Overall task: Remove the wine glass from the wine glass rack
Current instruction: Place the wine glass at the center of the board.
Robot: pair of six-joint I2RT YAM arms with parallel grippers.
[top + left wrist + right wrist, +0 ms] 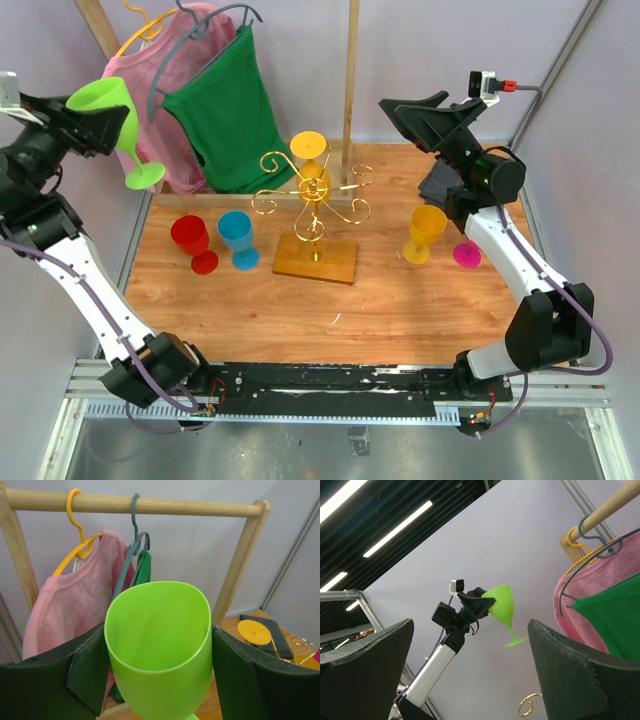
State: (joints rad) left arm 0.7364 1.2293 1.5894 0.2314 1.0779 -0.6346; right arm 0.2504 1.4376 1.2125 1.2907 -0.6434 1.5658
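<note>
Overhead view: my left gripper [108, 122] is raised high at the far left, clamped on the bowl of the green wine glass [100, 98]. The glass is tilted, foot pointing down and to the right, well apart from the rack [312, 205]. The rack stands mid-table on its wooden base, with a yellow glass [310, 150] hanging on its far side. My right gripper [410, 110] is lifted at the far right – jaws spread, nothing between them.

Left wrist view: both fingers [85, 670] press the green bowl's sides. The clothes rail [150, 504] and a pink shirt [70, 600] are beyond.

Right wrist view: my right fingers [370, 665] stand wide apart – the green glass shows far off between them.
</note>
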